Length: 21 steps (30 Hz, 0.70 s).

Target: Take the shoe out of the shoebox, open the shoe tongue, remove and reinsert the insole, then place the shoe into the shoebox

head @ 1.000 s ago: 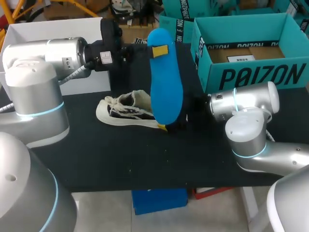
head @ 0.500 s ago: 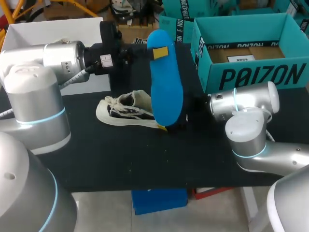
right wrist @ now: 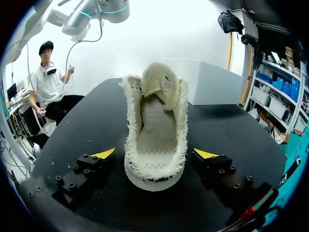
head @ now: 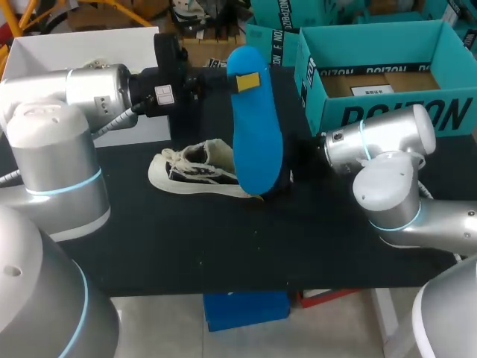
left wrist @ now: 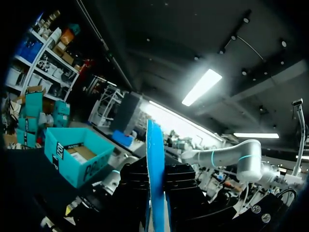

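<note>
Standing upright at the centre of the head view, the blue insole [head: 257, 142] is pinched near its upper end by the left gripper [head: 246, 79], whose fingers press it from both sides. Left of centre, the shoe [head: 190, 173] lies on the black table [head: 223, 239]. The right gripper [right wrist: 154, 153] is spread wide, with the shoe's heel between its yellow tips and touching neither. The shoebox [head: 322, 97] sits at upper right.

Bright overhead light, soft shadows

Shoe [right wrist: 155, 140] frayed canvas w/ mesh lining (insole [head: 257, 142] smooth, matt).
</note>
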Each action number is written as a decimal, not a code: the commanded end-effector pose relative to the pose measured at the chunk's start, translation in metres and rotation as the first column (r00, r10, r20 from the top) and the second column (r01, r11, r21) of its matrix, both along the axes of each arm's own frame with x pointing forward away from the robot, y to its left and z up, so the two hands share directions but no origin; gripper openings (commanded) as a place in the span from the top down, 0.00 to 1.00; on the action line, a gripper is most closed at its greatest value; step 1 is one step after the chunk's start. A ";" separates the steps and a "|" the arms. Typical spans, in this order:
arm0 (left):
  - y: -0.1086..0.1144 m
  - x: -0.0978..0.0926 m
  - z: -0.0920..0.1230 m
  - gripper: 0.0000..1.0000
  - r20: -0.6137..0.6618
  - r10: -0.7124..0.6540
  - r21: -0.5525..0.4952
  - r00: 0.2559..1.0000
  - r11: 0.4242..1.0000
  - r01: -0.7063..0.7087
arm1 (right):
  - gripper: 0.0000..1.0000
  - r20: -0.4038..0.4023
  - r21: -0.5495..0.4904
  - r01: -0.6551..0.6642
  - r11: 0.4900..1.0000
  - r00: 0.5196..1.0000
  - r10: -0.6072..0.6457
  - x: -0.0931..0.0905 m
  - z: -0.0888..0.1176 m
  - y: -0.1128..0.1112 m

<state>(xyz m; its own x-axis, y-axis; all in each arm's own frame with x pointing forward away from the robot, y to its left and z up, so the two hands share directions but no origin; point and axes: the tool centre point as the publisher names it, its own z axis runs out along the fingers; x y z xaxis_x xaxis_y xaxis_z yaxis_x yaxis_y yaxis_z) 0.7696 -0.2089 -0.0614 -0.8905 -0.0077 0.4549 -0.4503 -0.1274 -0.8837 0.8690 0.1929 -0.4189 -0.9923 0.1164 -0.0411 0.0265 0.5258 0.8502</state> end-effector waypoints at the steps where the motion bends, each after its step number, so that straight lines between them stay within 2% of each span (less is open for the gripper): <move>1: -0.001 -0.002 0.001 1.00 -0.002 0.007 0.005 1.000 1.000 -0.007 | 0.00 -0.020 -0.150 -0.014 0.989 1.000 0.011 -0.002 0.025 -0.013; 9: -0.001 -0.002 0.001 1.00 -0.002 0.007 0.005 1.000 1.000 -0.007 | 0.00 -0.019 -0.337 -0.046 0.941 0.999 0.042 -0.005 0.049 -0.027; 21: -0.001 -0.002 0.001 1.00 -0.002 0.007 0.005 1.000 1.000 -0.007 | 0.00 -0.037 -0.494 -0.071 0.866 0.997 0.060 0.002 0.082 -0.030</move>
<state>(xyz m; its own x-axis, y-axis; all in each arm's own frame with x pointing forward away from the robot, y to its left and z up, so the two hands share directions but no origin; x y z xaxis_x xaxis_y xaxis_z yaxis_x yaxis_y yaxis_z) 0.7688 -0.2085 -0.0611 -0.8904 -0.0096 0.4551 -0.4504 -0.1268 -0.8838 0.8683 0.1621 -0.3474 -0.9971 0.0285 -0.0707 -0.0254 0.7507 0.6602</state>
